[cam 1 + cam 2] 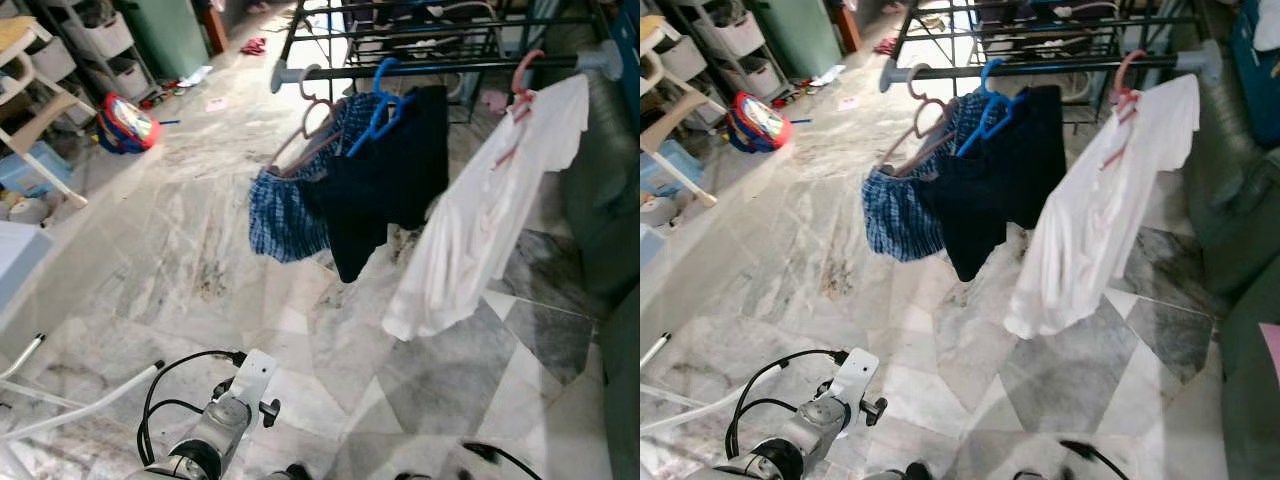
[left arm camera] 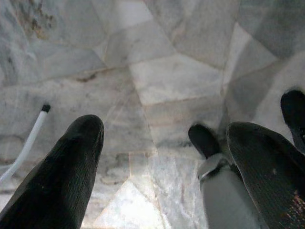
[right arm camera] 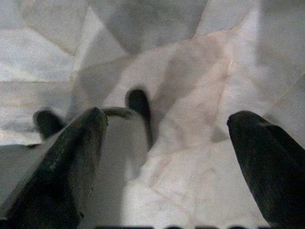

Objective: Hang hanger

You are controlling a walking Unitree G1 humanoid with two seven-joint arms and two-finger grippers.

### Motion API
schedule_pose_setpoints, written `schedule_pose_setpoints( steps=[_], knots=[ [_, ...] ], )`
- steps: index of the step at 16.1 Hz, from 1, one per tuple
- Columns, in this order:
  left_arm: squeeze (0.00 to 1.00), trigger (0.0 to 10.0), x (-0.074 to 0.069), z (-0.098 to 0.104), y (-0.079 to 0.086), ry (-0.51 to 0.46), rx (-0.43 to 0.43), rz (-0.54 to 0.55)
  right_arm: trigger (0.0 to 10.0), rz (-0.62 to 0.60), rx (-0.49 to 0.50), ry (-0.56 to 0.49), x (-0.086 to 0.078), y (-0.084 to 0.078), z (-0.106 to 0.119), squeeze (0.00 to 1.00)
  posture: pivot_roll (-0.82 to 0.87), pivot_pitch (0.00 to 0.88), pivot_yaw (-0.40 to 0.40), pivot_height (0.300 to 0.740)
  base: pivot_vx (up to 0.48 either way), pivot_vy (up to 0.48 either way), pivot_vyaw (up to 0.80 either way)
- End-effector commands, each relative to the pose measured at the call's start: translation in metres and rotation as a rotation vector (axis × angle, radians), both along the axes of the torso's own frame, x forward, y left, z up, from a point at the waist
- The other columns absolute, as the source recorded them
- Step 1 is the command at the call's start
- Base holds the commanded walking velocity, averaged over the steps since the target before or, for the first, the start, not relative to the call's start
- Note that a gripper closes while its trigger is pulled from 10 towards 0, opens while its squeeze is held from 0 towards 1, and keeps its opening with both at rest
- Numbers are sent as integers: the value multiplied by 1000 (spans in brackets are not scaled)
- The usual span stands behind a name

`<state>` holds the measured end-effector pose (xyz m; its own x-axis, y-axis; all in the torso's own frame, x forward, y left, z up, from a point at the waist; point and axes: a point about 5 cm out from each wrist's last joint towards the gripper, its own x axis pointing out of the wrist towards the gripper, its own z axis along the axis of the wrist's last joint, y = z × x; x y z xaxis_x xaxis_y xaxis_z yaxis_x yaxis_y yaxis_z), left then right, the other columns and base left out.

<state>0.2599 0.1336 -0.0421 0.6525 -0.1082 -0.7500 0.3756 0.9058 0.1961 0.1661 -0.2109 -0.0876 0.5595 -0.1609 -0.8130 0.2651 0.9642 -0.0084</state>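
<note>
A dark clothes rail (image 1: 440,68) with grey end caps runs across the top of the eye views. Three hangers hang on it: a pink hanger (image 1: 305,125) with blue checked shorts (image 1: 285,215), a blue hanger (image 1: 380,105) with a dark navy garment (image 1: 385,185), and a pink hanger (image 1: 520,85) with a white shirt (image 1: 480,225). My left arm (image 1: 215,425) hangs low in front of me, far below the rail. My left gripper (image 2: 167,131) is open over the marble floor with nothing between its fingers. My right gripper (image 3: 169,118) is also open over bare floor.
Marble floor (image 1: 200,230) stretches out to the rail. A red backpack (image 1: 125,122), a white chair (image 1: 40,110) and storage drawers (image 1: 100,35) stand at the far left. A black drying rack (image 1: 420,30) is behind the rail. Dark green furniture (image 1: 605,200) lines the right side. White tubes (image 1: 70,410) lie near my left.
</note>
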Motion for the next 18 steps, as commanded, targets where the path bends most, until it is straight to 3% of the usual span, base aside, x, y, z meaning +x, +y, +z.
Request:
schedule_pose_setpoints(
  steps=[1, 2, 6, 9, 11, 14, 18],
  knots=[
    [0, 10000, 0, 0, 6, -16, 14, 23, 10000, 43, 18, -4, 6, 23, -1, 0, -64, 206, 171, 740, 0, 0, 0],
    [0, 10000, 15, 13, 10, -87, -37, 94, 10000, 39, -14, -145, 46, 23, 20, 0, -71, 210, 165, 740, 0, 0, 0],
    [0, 10000, 39, 34, 20, -172, -46, 164, 10000, 102, -64, -315, 89, 8, 53, 0, -57, 204, 149, 740, 0, 0, 0],
    [0, 10000, 48, 43, 19, -210, -78, 179, 10000, 109, -60, -366, 99, 11, 61, 0, -49, 207, 141, 740, 0, 0, 0],
    [0, 10000, 64, 62, 17, -312, -163, 221, 10000, 162, -69, -551, 122, 13, 88, 0, -49, 221, 135, 740, 0, 0, 0],
    [0, 10000, 74, 76, 23, -383, -187, 260, 10000, 191, -89, -665, 143, 15, 113, 0, -47, 226, 125, 740, 0, 0, 0],
    [0, 10000, 67, 69, 32, -397, -169, 318, 10000, 287, -95, -728, 160, 32, 131, 0, -16, 227, 71, 740, 0, 0, 0]
  ],
)
